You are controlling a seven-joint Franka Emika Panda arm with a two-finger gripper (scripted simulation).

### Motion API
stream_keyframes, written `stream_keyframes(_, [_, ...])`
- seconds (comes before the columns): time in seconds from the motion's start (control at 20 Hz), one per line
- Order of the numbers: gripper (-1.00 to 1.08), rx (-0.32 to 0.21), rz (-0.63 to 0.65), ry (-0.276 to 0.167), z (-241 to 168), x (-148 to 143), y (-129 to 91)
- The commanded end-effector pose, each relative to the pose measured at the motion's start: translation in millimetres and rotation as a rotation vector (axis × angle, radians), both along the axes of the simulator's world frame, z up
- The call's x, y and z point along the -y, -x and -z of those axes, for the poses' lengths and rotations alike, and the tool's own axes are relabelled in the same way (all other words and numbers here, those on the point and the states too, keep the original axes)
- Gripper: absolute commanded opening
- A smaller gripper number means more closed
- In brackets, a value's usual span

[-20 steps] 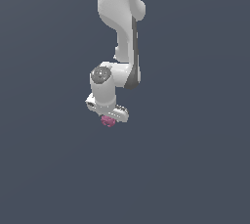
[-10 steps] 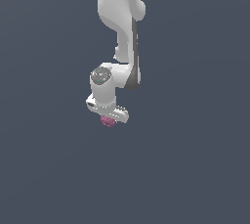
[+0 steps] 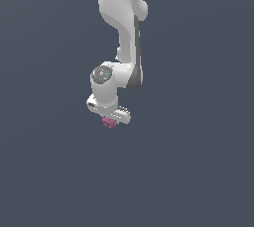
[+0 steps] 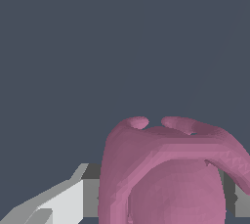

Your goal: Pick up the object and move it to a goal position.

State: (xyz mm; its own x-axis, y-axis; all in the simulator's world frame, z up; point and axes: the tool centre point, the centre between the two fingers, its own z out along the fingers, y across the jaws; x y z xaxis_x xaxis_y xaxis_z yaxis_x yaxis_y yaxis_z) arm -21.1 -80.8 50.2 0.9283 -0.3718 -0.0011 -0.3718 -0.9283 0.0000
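The object is a small magenta-pink lumpy thing with curved ridges. In the exterior view it sits just under the white hand of my arm, mostly hidden by it. My gripper is closed around it. In the wrist view the object fills the lower right, large and close, with a curved ridge arching over a rounded body. One grey and white finger shows beside it, the other finger is largely hidden behind it.
A flat, plain dark grey-blue surface fills both views around the arm. The white arm comes down from the top of the exterior view. Nothing else shows.
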Motion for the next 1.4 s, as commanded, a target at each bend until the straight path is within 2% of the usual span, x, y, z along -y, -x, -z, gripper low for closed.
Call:
stream_keyframes(0.0, [-1.00, 0.001, 0.000, 0.000, -10.5, 0.4, -2.4])
stream_keyframes(0.4, [-1.00, 0.001, 0.000, 0.000, -68.7, 2.9, -13.9])
stream_keyframes(1.35, [-1.00, 0.001, 0.001, 0.002, -265.4, 11.3, -56.5])
